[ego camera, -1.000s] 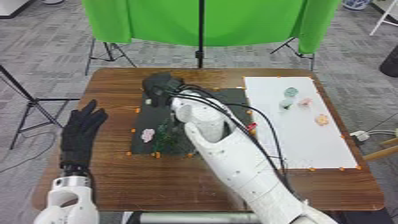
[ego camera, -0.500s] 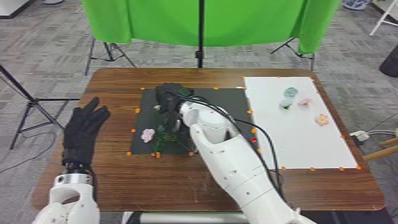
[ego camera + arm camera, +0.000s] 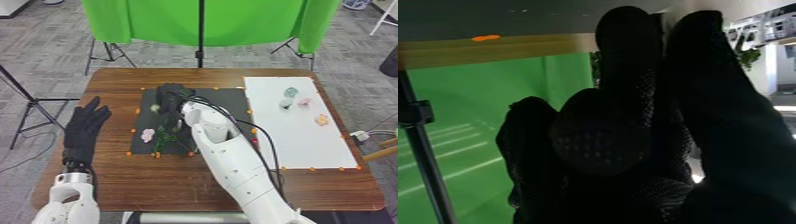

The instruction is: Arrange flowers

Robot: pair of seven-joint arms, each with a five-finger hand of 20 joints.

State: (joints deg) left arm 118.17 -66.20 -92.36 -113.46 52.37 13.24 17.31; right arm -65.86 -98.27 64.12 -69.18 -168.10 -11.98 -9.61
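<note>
Arranging on the dark mat (image 3: 229,95) looks like our step. Right hand (image 3: 171,94) over it; we can't tell its grip. Pale flower (image 3: 155,107) just beside that hand, pink flower (image 3: 147,134) nearer us. Next: we confirm hold, then settle the stem gently.

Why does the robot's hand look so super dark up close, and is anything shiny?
Right wrist view: the right hand is almost a silhouette, probably because brighter light is behind it; a small white glare shows beside it, and pale slanting streaks cross the green cloth. Head view: fairly even light on the table.
</note>
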